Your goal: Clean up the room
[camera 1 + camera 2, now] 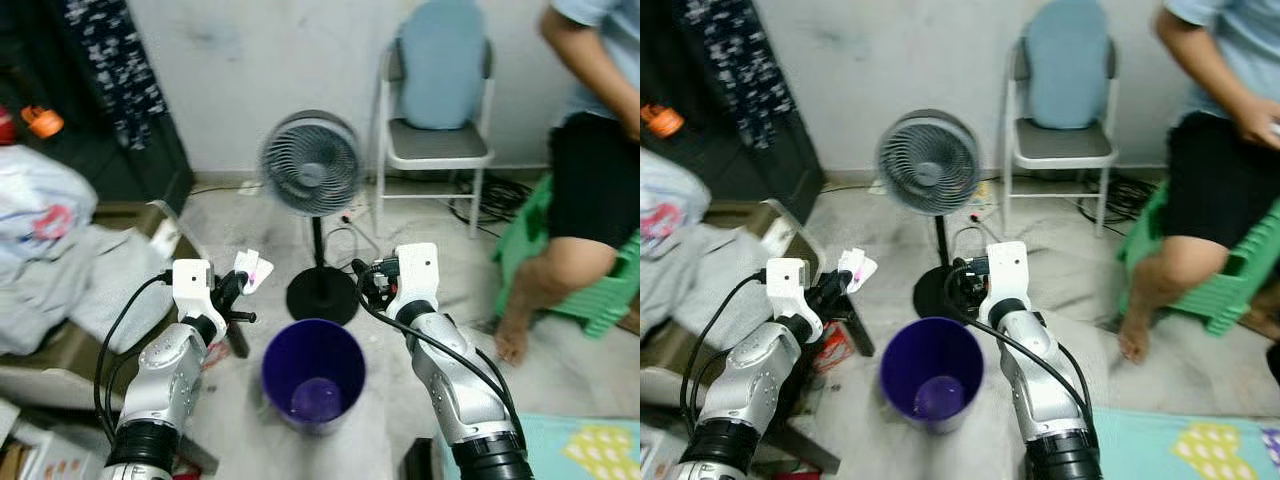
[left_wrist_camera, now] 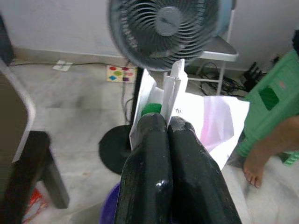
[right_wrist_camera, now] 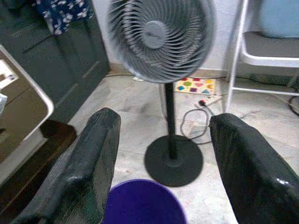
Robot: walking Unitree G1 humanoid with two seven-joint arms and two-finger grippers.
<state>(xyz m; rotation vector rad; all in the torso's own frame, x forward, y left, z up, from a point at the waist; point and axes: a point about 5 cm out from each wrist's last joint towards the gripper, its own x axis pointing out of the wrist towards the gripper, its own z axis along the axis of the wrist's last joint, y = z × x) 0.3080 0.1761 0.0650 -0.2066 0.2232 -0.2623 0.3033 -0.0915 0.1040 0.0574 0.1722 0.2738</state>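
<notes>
My left gripper (image 1: 240, 283) is shut on a crumpled white and pink paper wrapper (image 1: 251, 270), held up just left of and above a purple bin (image 1: 313, 372) on the floor. In the left wrist view the wrapper (image 2: 205, 119) sticks out past the closed fingers (image 2: 159, 158). My right gripper (image 1: 366, 282) stands open with nothing between its fingers, just right of the bin's rim; the right wrist view shows the fingers (image 3: 88, 163) wide apart above the bin (image 3: 142, 205).
A standing fan (image 1: 312, 165) is right behind the bin. A folding chair (image 1: 436, 140) stands by the wall. A person (image 1: 590, 170) sits on a green stool (image 1: 590, 290) at the right. A cluttered table (image 1: 70, 290) with clothes is on the left.
</notes>
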